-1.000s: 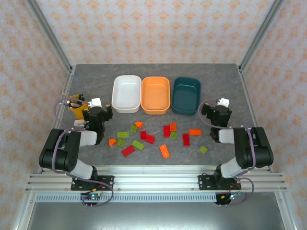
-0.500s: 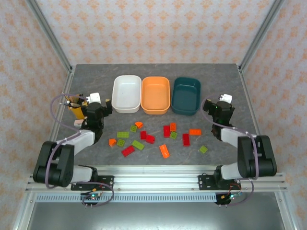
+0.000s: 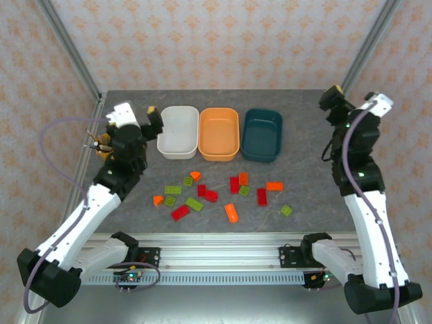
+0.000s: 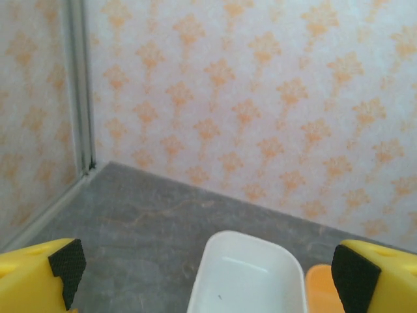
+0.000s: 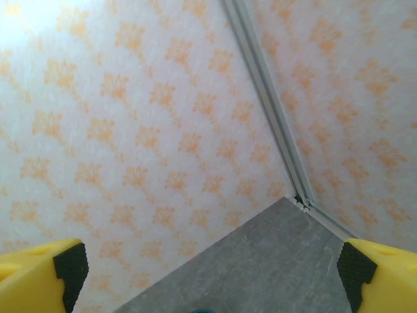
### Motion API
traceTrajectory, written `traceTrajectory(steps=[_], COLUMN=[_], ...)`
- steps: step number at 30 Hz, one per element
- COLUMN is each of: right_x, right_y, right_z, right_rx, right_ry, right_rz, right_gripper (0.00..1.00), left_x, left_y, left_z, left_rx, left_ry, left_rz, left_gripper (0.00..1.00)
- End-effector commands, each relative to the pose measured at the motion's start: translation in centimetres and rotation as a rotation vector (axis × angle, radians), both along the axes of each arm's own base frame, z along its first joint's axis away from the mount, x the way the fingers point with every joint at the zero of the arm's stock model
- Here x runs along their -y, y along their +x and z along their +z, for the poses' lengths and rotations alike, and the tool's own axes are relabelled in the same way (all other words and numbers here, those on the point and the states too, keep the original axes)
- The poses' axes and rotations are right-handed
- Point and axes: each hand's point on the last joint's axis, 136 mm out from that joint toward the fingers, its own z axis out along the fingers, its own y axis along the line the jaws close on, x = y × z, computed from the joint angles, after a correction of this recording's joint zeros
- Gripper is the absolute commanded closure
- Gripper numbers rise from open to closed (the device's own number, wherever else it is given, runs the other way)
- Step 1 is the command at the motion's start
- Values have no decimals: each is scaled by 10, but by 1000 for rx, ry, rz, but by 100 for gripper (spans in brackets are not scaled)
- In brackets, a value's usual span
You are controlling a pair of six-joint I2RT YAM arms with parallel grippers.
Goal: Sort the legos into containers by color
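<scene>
Grey table (image 3: 310, 182), floral walls (image 3: 216, 40); pen cup (image 3: 101, 144) beside your left arm (image 3: 101, 196); left gripper (image 4: 208, 272), right gripper (image 5: 212, 270): fingers spread wide, empty.

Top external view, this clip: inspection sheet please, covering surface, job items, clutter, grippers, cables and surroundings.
Surface: grey table, nothing spilled.
Job's things: white tub, orange tub, teal tub in a row, all look empty; legos loose in front.
Clutter: yellow cup of pens, far left.
Grippers: left gripper and right gripper open, empty, above the table.
Cables: cable loop beside left arm, off the legos.
Surroundings: patterned walls, metal frame.
</scene>
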Motion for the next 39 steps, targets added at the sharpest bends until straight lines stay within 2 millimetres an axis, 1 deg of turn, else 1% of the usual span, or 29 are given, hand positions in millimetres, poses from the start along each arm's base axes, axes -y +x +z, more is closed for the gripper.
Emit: traceTrajectory(steps=[1, 4, 5, 8, 12, 14, 16, 17, 19, 20, 22, 25, 27, 29, 31, 36, 38, 39], right_x=[-6, -13, -16, -22, -35, -45, -57, -62, -69, -73, -79, -84, -87, -91, -99, -103, -104, -103], right_y=[-20, -36, -41, -59, -80, -91, -103, -109, -122, -127, -134, -141, -143, -144, -142, -137, -139, -142], right_z=[-101, -120, -125, -141, -170, -192, -221, -234, -266, -278, -298, -324, -341, -359, -375, -390, -397, -403], right_rx=[-446, -603, -645, -754, -885, -968, -1054, -1087, -1157, -1182, -1220, -1260, -1289, -1325, -1342, -1350, -1361, -1388], right_ry=[113, 175, 179, 206, 276, 322, 379, 408, 469, 493, 529, 558, 571, 585, 610, 604, 607, 606], right_rz=[1, -10, -1, 4, 33, 52, 66, 74, 72, 75, 79, 85, 93, 103, 137, 168, 172, 162], right_gripper=[1, 0, 4, 12, 17, 22, 26, 28, 28, 28, 28, 28, 28, 27, 28, 28, 30, 31], left_x=[-1, 22, 26, 36, 57, 72, 93, 103, 127, 136, 153, 171, 179, 182, 185, 189, 192, 192], left_y=[-18, -14, -17, -31, -54, -68, -84, -91, -107, -114, -127, -139, -144, -147, -148, -150, -151, -151], left_z=[-31, -47, -50, -62, -87, -101, -117, -122, -135, -138, -145, -154, -159, -165, -166, -166, -166, -167], left_rx=[-244, -388, -419, -495, -595, -653, -701, -714, -743, -750, -761, -763, -764, -772, -771, -774, -774, -776], left_ry=[-204, -272, -269, -236, -218, -223, -237, -216, -218, -217, -195, -228, -239, -238, -240, -244, -251, -253], left_rz=[16, -77, -88, -145, -294, -372, -473, -536, -641, -677, -754, -795, -813, -814, -820, -837, -849, -849], left_gripper=[0, 0, 0, 0, 0, 0, 0, 0, 0, 0, 0, 0, 1, 1, 1, 1, 1, 1])
